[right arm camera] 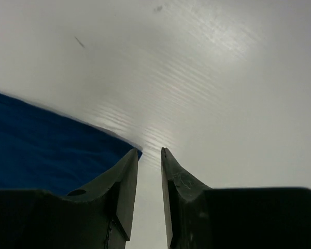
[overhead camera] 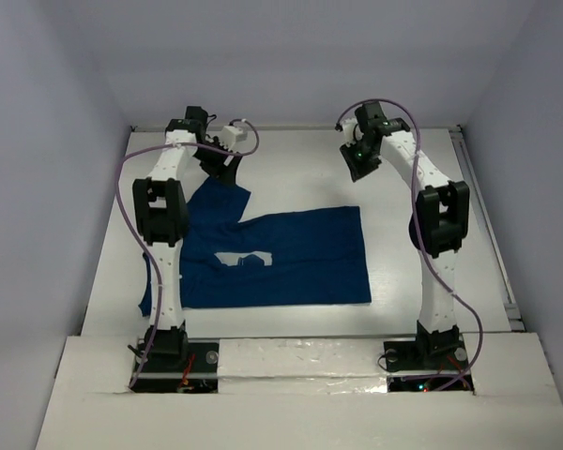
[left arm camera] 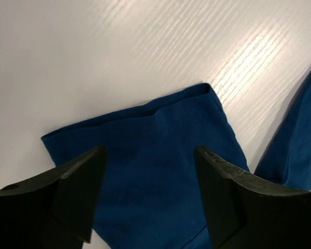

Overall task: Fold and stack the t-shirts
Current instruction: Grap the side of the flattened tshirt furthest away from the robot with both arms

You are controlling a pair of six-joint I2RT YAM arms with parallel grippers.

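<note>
The dark navy-blue short-sleeved cloth t-shirt (overhead camera: pixel 300 258) lies flat on the white worktop (overhead camera: pixel 300 169) (small pale print (overhead camera: pixel 244 260) up). Left hand (left arm camera: pixel 150 155) — released, fingers wide — hangs over a sleeve (left arm camera: pixel 145 129); right hand (right arm camera: pixel 150 153), nearly clenched, grasps nothing.

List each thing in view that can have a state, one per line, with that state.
t-shirt: unfolded, spread flat on the table, print facing up.
left gripper: open wide, holding nothing.
sleeve: lying flat, not gripped, framed by the left gripper's fingers in its wrist view.
right gripper: nearly shut, narrow gap, holding nothing.
</note>
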